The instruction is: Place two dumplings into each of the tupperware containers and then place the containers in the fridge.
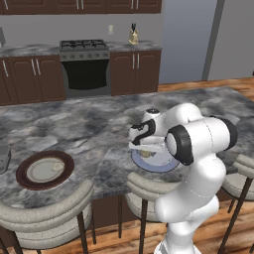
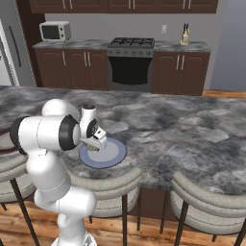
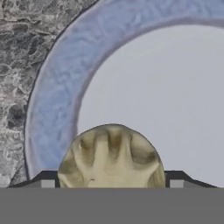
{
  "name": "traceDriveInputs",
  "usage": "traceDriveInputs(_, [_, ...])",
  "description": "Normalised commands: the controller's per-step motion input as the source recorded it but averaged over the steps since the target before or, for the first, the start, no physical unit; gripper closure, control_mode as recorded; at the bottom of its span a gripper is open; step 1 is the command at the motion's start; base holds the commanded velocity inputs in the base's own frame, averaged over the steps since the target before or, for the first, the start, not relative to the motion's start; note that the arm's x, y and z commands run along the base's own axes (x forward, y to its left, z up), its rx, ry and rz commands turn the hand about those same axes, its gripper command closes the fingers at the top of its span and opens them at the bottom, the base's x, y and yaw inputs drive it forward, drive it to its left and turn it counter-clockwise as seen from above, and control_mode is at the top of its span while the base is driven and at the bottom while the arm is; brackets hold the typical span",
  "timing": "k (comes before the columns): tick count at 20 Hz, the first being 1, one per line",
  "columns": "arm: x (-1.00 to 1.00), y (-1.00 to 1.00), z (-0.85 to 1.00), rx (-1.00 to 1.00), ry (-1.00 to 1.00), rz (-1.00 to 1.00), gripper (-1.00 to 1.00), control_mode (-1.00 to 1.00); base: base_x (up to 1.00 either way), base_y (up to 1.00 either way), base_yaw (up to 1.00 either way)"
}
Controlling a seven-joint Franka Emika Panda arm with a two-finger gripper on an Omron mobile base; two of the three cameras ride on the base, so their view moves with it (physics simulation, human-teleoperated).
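A dumpling (image 3: 112,156) on the blue plate (image 3: 57,100) by the bench's near edge is straddled by the gripper (image 3: 112,183), not yet clenched; closing is judged next.

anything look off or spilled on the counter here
Nothing stands out. One dumpling sits on the blue-rimmed plate between the tips of the tool; another lies on the brown-rimmed plate. Both plates rest flat on the marble counter, with no spill.
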Motion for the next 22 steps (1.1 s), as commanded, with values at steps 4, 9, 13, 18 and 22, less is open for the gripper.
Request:
traceDriveInputs(4, [-0.33,-0.41,0.94,0.00,-0.07,0.17,1.00,-1.00,0.00,0.00,0.00])
traceDriveInputs(9, [-0.97,-0.29,0.97,-0.04,0.00,0.20,1.00,-1.00,0.00,0.00,0.00])
traceDriveInputs(13, [-1.00,0.00,0.85,-0.04,0.00,0.28,1.00,-1.00,0.00,0.00,0.00])
traceDriveInputs(18, [-1.00,0.00,0.62,0.00,0.00,0.09,1.00,-1.00,0.00,0.00,0.00])
traceDriveInputs(22, [-0.58,0.00,0.66,0.00,-0.01,0.01,1.00,-1.00,0.00,0.00,0.00])
